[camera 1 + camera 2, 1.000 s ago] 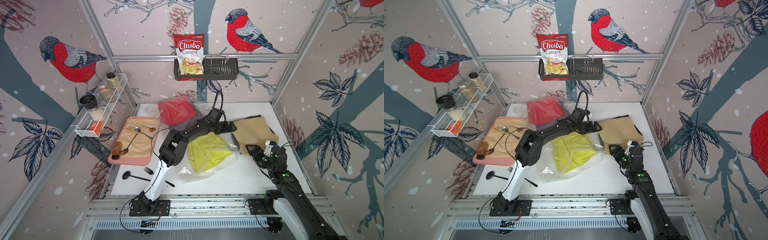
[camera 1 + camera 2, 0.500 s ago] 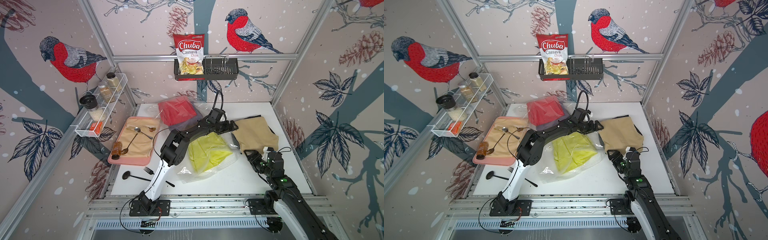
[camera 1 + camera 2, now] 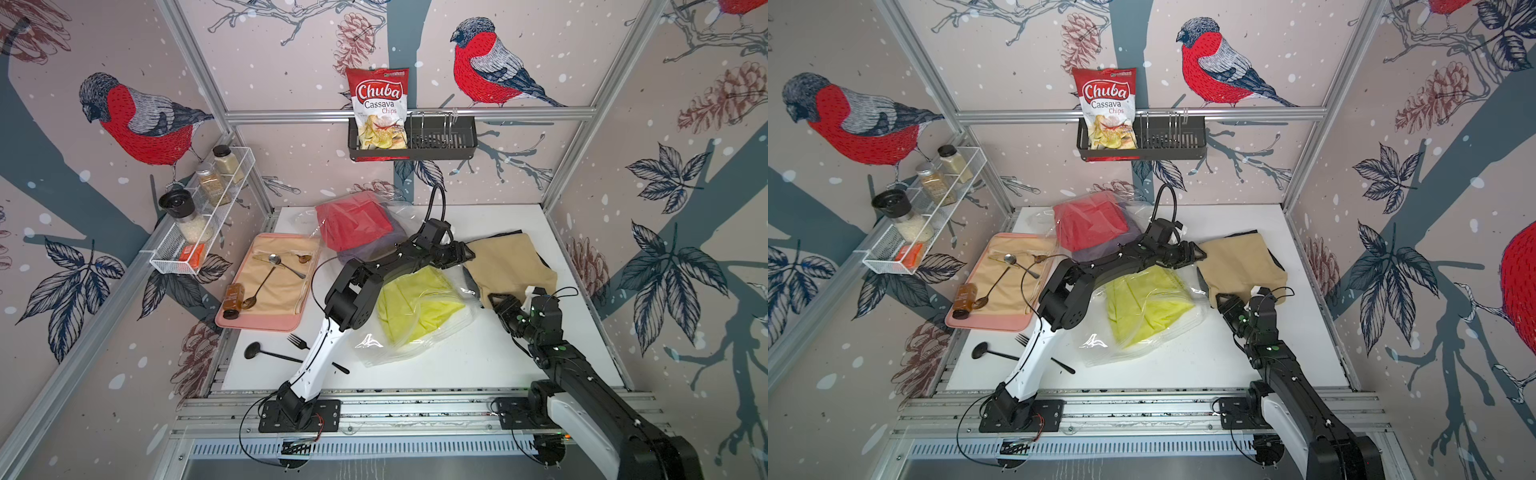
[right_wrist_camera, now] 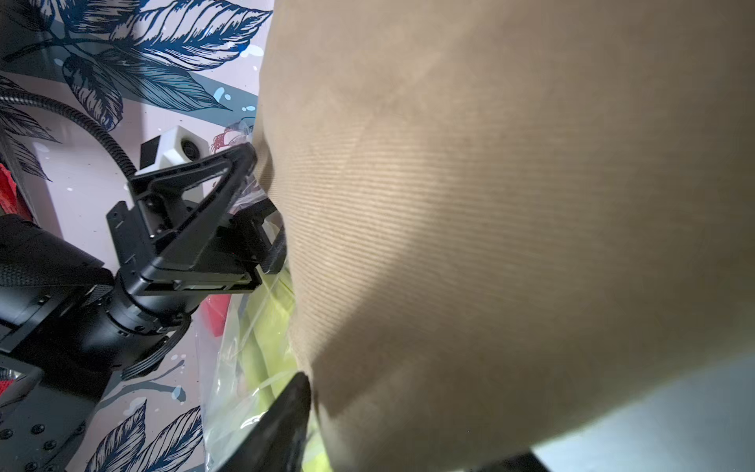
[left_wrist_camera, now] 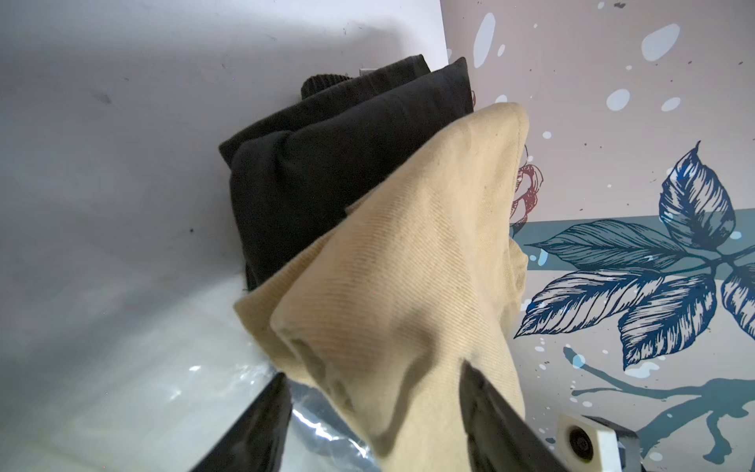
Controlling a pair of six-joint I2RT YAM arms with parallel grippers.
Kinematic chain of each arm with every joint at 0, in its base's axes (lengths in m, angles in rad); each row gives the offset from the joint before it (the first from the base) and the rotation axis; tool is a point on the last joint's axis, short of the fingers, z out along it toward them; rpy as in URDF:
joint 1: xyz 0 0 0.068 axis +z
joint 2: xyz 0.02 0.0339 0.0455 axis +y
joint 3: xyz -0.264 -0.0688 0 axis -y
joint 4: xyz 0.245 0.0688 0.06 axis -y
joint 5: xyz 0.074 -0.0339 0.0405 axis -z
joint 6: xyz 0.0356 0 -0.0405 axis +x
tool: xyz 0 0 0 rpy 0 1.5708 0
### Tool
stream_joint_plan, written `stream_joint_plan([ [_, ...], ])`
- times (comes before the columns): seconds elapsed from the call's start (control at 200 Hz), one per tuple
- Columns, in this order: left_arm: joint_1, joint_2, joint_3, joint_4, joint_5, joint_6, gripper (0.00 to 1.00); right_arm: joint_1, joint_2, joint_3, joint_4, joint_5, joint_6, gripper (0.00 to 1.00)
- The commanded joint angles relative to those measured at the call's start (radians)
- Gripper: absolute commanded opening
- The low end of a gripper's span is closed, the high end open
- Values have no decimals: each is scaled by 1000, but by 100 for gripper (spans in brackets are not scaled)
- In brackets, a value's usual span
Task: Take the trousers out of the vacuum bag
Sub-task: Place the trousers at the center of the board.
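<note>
Mustard-brown trousers (image 3: 511, 266) (image 3: 1241, 262) lie folded at the right of the table, on top of black trousers (image 5: 347, 163). My left gripper (image 3: 465, 255) (image 5: 374, 372) is still open at their left edge, its fingers closing. At their near edge my right gripper (image 3: 494, 301) (image 4: 404, 421) is closing on the same cloth. The clear vacuum bag (image 3: 370, 345) lies mid-table under my left arm. Yellow-green trousers (image 3: 415, 307) sit in it near the front. Red trousers (image 3: 353, 220) and purple trousers (image 3: 365, 249) sit in it further back.
A pink tray (image 3: 257, 324) at the left holds spoons and an amber bottle (image 3: 233, 299). A black fork (image 3: 299, 341) and ladle (image 3: 251, 351) lie near the front edge. A wire shelf (image 3: 199, 232) with jars hangs on the left wall. The back-wall basket (image 3: 440, 141) holds a chips packet (image 3: 378, 108).
Both grippers' jaws have narrowed onto the mustard-brown trousers. My right gripper has edged slightly left along the cloth's near edge. The bag has not moved.
</note>
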Motion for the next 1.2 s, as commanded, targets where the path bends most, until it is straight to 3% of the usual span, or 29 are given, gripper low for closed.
stream_joint_plan([
  [0.0,0,9,21,74,20,-25,54,1,18,10,86,16,14,48],
  [0.155,2,6,69,49,11,-13,34,-2,44,19,160,-19,46,33],
  [0.355,9,21,171,-13,-7,14,21,-62,73,3,304,-115,135,19],
  [0.485,12,59,244,-52,-6,24,18,-116,86,7,344,-184,166,15],
  [0.65,13,86,298,-73,1,26,18,-188,113,-36,528,-298,275,13],
  [0.715,12,85,303,-91,13,33,26,-202,119,-20,512,-326,268,13],
  [0.81,12,47,250,-113,-5,62,45,-220,119,-11,500,-344,268,13],
  [0.885,16,-9,144,-71,-21,57,72,-234,120,-19,528,-345,287,13],
  [0.94,19,-49,69,-32,-22,48,86,-241,123,-19,540,-346,294,12],
  [0.985,21,-82,14,-7,-32,42,92,-246,126,-17,543,-346,298,12],
  [1.051,21,-126,-65,33,-44,29,94,-254,132,-13,557,-351,306,12],
  [1.116,21,-169,-147,79,-53,10,84,-258,139,-8,555,-357,308,12],
  [1.161,21,-194,-202,110,-69,1,64,-260,142,-5,556,-359,307,12],
  [1.196,22,-208,-238,131,-75,-8,55,-262,144,-5,555,-361,306,12],
])
